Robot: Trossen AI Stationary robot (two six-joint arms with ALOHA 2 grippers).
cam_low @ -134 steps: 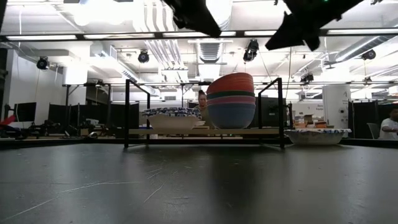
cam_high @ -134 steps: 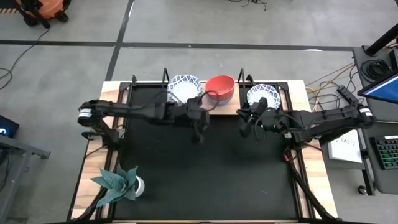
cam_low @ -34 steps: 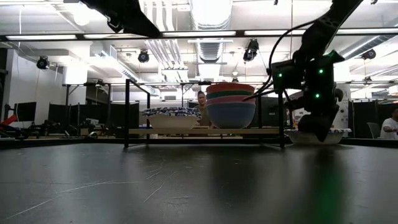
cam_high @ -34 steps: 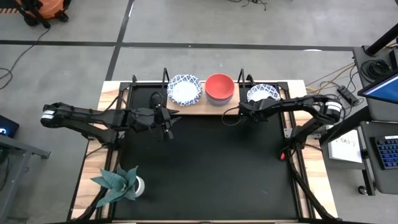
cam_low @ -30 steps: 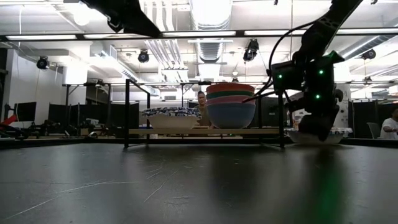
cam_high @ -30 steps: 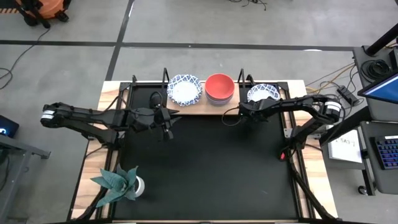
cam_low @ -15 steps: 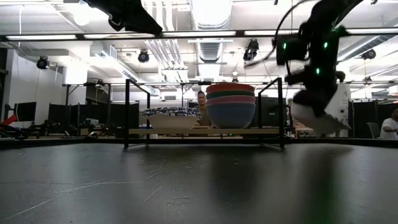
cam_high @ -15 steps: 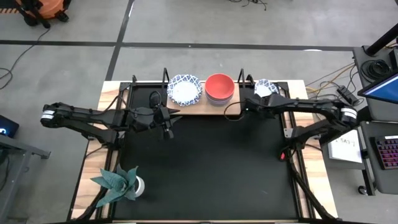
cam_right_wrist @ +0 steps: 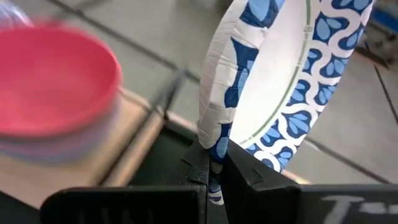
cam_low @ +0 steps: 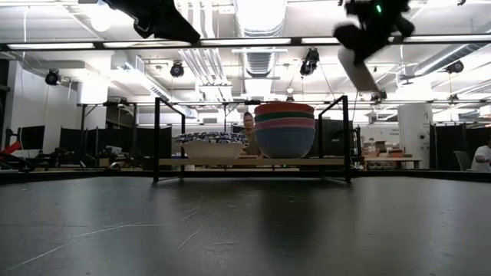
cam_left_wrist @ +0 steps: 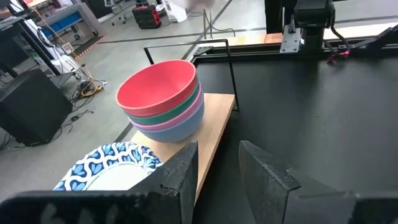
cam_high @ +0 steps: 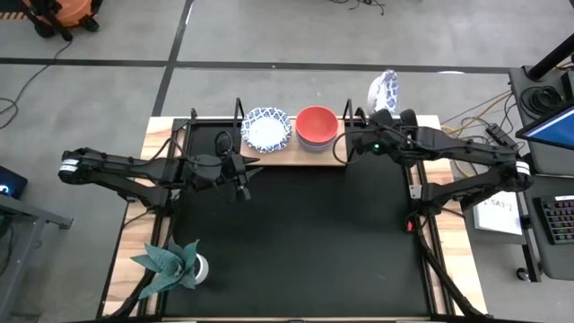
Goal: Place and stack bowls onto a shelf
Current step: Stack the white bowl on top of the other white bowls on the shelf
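My right gripper (cam_high: pixel 383 113) is raised above the table's far right part, just past the shelf's right end, shut on a white bowl with a blue-and-white rim (cam_high: pixel 385 89). In the low view this bowl (cam_low: pixel 357 72) stands steeply on edge, well above shelf height. The light-wood shelf (cam_high: pixel 285 158) carries a patterned bowl (cam_high: pixel 266 128) on its left and a stack of plain bowls, red on top (cam_high: pixel 317 126), on its right. My left gripper (cam_high: pixel 241 182) hovers open in front of the shelf's left half; its wrist view shows the red-topped stack (cam_left_wrist: pixel 159 93) and the patterned bowl (cam_left_wrist: pixel 106 169). My right gripper pinches the patterned bowl's rim (cam_right_wrist: pixel 216 142) between its two fingers (cam_right_wrist: pixel 200 172), one on the white inside and one on the outer wall. The rim looks layered; one bowl or several, I cannot tell. The bowl is lifted clear and stands tilted on edge beyond the fingers.
Thin black uprights (cam_low: pixel 156 138) (cam_low: pixel 346 136) stand at the shelf's ends. A green star-shaped plant in a white pot (cam_high: pixel 172 263) sits at the table's near left corner. The black tabletop (cam_high: pixel 305 242) stretches in front of the shelf.
My right gripper has risen from the table beside the shelf's right end, carrying the patterned bowl with it. The bowl has left the table, gone well above the shelf and tipped from flat to standing on edge. The left arm has kept still.
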